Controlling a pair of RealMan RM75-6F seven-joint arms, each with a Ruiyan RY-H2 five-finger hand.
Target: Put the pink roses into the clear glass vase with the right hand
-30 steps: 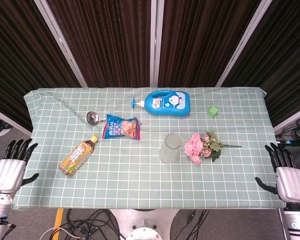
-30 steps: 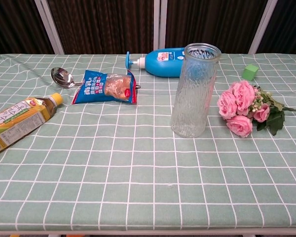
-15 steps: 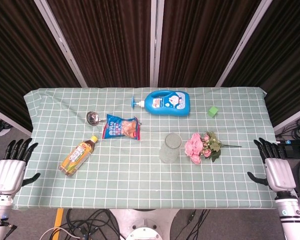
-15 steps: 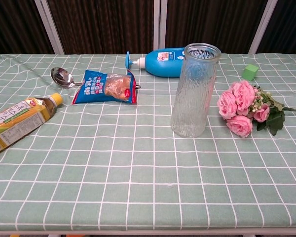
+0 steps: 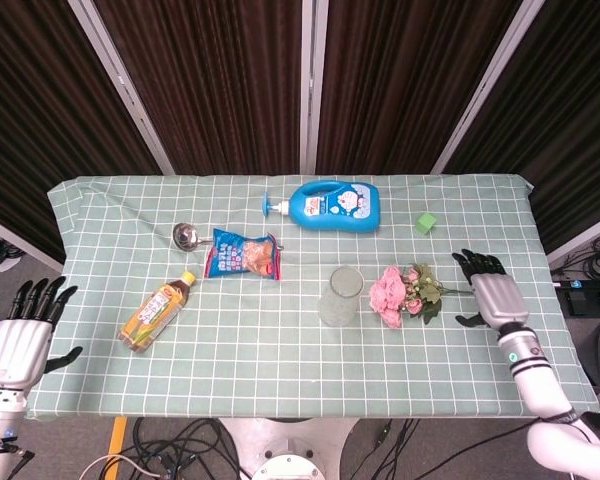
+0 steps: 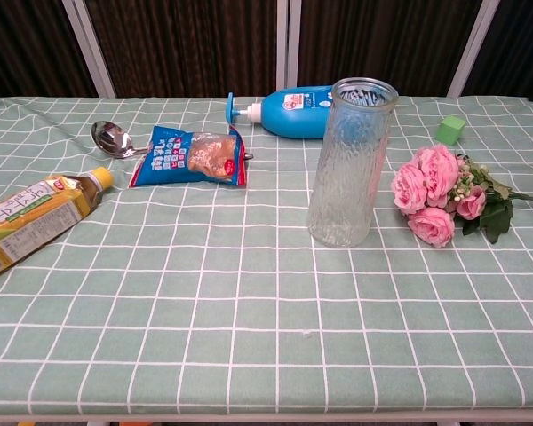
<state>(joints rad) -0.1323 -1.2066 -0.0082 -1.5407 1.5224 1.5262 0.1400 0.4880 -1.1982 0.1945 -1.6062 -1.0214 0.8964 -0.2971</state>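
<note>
Pink roses (image 5: 402, 295) lie near the desk's right edge. The empty right hand (image 5: 489, 297), fingers spread, should grab the thin green stem (image 5: 460, 292), not the blooms.

Right robot hand (image 5: 492, 298): over the right side of the tabletop, palm down, fingers spread and pointing far, holding nothing; forearm runs to the near right corner. Left robot hand (image 5: 22, 340): at the near left, fingers spread, pointing far, holding nothing.

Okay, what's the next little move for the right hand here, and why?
Probably reach a bit further left to the stem end. The right hand is open, just short of the pink roses, which lie flat beside the upright clear glass vase.
</note>
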